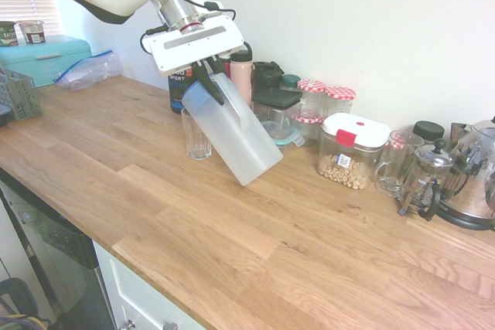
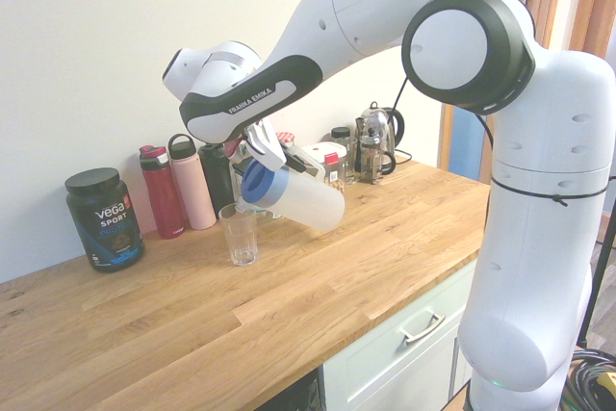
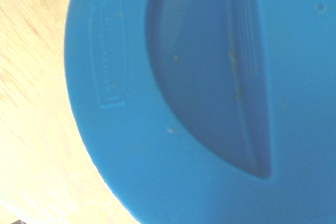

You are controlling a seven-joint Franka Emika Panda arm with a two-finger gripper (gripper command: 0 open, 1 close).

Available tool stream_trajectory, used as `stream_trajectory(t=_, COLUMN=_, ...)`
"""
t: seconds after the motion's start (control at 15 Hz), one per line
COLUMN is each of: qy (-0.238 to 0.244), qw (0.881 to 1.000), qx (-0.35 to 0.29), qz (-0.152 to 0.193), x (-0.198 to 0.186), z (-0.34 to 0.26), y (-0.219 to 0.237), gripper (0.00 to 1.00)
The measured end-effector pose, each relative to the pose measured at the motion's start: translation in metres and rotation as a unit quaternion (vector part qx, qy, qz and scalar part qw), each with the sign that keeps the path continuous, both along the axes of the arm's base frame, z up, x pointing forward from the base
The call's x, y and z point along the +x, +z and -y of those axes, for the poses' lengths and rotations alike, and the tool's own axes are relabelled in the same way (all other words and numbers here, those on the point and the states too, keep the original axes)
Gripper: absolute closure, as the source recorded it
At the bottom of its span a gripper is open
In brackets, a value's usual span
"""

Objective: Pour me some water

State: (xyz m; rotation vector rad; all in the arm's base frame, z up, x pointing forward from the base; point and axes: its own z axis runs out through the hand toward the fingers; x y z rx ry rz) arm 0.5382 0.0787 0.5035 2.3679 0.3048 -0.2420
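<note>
1. The gripper (image 1: 207, 75) is clamped shut on the handle of a translucent white pitcher (image 1: 236, 138) with a blue lid (image 1: 192, 96), holding it clear of the wooden countertop (image 1: 232, 229).
2. The pitcher is tilted steeply, its lid end lower in the second exterior view and pointed toward a clear drinking glass (image 1: 196, 136).
3. The glass stands upright on the countertop, just beside and below the pitcher's lid; in the second exterior view the lid (image 2: 258, 183) hangs just above the rim of the glass (image 2: 239, 234).
4. No water is visible in the glass or leaving the pitcher.
5. The wrist view is filled by the blue lid (image 3: 210, 103), with a recessed half-round flap and an embossed label too blurred to read, and pale wood at one side.
6. Along the wall behind stand a pink bottle (image 2: 195, 193), a red bottle (image 2: 162, 192) and a dark tub marked "Vega Sport" (image 2: 104, 218).
7. Further along the wall are jars with red checked lids (image 1: 325, 102), a clear container of nuts with a white lid (image 1: 350, 151), a French press (image 1: 423, 179) and a kettle (image 1: 476, 171).
</note>
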Motion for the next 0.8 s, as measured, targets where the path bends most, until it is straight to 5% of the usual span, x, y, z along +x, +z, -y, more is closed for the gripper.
stream_trajectory(t=0.47, qy=-0.027, qw=0.998, qx=0.054, qz=0.031, x=-0.008, z=0.028, y=0.033, gripper=1.0)
stream_trajectory(t=0.8, qy=-0.1, qw=0.971, qx=0.193, qz=0.096, x=-0.049, z=0.078, y=0.106, gripper=1.0)
